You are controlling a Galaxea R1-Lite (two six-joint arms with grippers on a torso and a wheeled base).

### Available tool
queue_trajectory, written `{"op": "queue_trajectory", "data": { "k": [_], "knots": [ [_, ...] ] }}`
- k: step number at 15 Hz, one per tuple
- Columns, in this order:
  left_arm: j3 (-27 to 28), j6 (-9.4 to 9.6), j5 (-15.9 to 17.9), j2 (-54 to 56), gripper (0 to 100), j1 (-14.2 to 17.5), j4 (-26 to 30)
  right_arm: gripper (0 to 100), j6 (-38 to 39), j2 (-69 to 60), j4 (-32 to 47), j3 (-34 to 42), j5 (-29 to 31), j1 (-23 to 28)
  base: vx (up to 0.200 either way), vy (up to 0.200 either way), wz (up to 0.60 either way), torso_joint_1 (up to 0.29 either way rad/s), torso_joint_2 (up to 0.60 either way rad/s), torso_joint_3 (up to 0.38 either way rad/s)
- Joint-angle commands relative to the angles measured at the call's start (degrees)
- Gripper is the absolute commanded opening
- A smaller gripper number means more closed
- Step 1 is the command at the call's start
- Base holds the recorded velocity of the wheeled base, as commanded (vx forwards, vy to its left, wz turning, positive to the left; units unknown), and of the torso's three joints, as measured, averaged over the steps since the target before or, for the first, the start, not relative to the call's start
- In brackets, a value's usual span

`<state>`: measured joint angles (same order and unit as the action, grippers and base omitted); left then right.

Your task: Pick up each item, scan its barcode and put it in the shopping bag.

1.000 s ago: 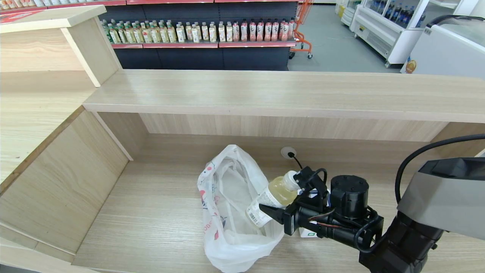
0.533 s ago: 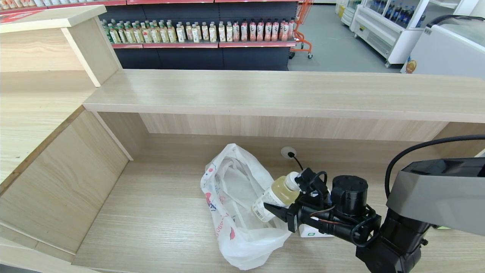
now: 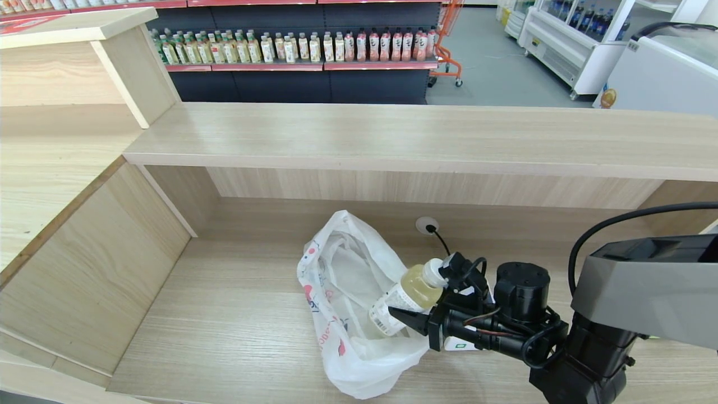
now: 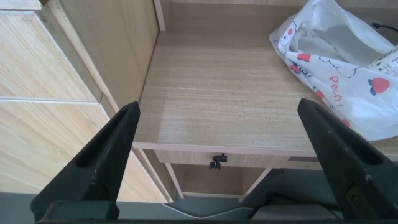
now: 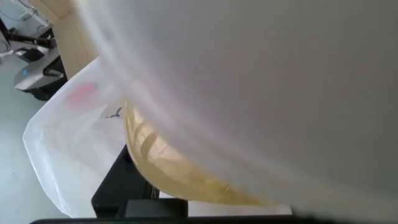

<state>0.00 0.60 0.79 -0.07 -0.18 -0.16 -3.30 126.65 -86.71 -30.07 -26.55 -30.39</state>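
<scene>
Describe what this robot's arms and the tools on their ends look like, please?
The right arm has a boxy grey shell over black joints, a thick black cable arching above it, and a round black wrist drum. Thin reddish wires loop by the right tool, which has two black pointed fingers. The left tool has two broad, black, tapering fingers.

Passage at nine o'clock, blocked at three
From the shopping bag [image 3: 336, 280], the desk [image 3: 224, 325] gives passage toward nine up to the side panel [image 3: 95, 269]. At three the right gripper [image 3: 420, 289], clamped on the bottle [image 3: 406, 292], crosses the bag's mouth. A ledge [image 3: 392, 134] overhangs at twelve.
</scene>
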Motion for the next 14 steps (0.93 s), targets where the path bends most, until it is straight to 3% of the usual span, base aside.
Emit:
{"op": "queue_trajectory", "data": {
  "k": [1,2,8,14],
  "knots": [
    [0.0,0.02,0.0,-0.01,100,0.01,-0.02,0,-0.04,0.09,-0.04,0.19,-0.08,-0.02,0.0,0.0,0.0,0.0,0.0,0.0],
    [0.0,0.02,0.0,-0.01,100,0.01,-0.02,100,-0.04,0.09,-0.04,0.28,0.01,-0.02,0.0,0.0,0.0,0.0,0.0,0.0],
    [0.0,0.19,0.0,-0.01,100,0.01,-0.02,100,0.32,-0.61,-1.97,0.72,-0.08,-2.48,0.0,0.0,0.0,0.0,0.0,0.0],
    [0.0,0.63,-0.09,-0.01,100,0.01,-0.02,100,-0.3,-12.04,2.07,-3.85,0.1,-2.83,0.0,0.0,0.0,0.0,0.0,0.0]
  ]
}}
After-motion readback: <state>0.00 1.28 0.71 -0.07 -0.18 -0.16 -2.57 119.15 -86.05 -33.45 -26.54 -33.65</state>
